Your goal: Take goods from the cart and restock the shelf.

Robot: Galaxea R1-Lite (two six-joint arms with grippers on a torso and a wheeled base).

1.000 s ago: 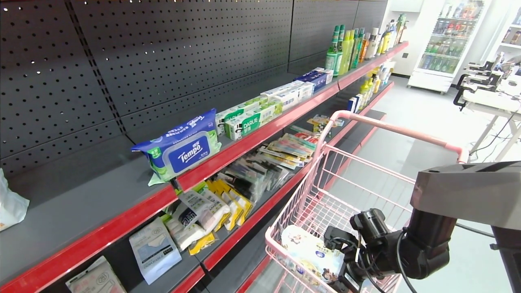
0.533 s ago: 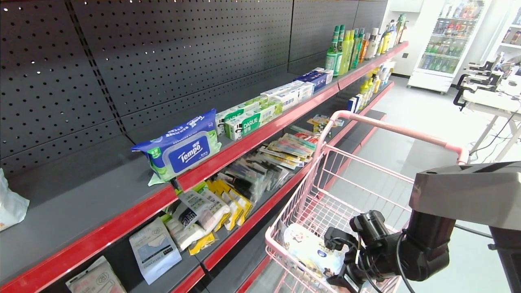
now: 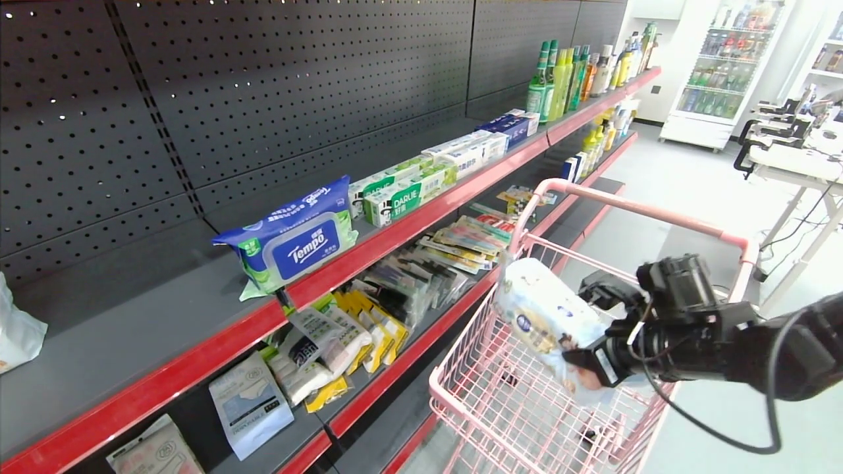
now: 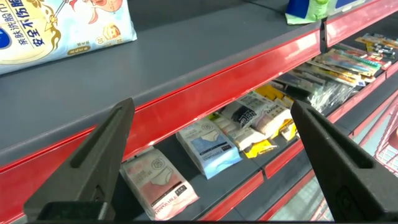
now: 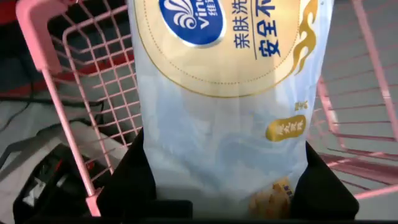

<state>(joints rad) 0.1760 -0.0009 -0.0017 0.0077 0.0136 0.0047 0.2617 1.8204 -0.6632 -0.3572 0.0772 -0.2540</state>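
Observation:
My right gripper (image 3: 587, 375) is shut on the lower end of a white and pale blue wipes pack (image 3: 545, 315), held tilted above the pink cart (image 3: 631, 210). In the right wrist view the wipes pack (image 5: 217, 93) sits between the two dark fingers of the right gripper (image 5: 224, 142), with the cart's wire basket (image 5: 62, 127) below. The left gripper (image 4: 211, 106) is open in front of the red-edged top shelf (image 4: 186, 68), nothing between its fingers. A similar white pack (image 4: 56, 28) lies on that shelf.
A blue wipes pack (image 3: 290, 237) overhangs the red shelf edge (image 3: 197, 359), with toothpaste boxes (image 3: 402, 191) and bottles (image 3: 560, 79) farther along. The lower shelf holds several packets (image 3: 329, 342). A white bag (image 3: 16, 329) lies at the shelf's left end, with bare shelf beside it.
The right gripper has risen from the bottom of the cart's basket, carrying the wipes pack up to the height of the cart's rim. The shelf goods have not moved.

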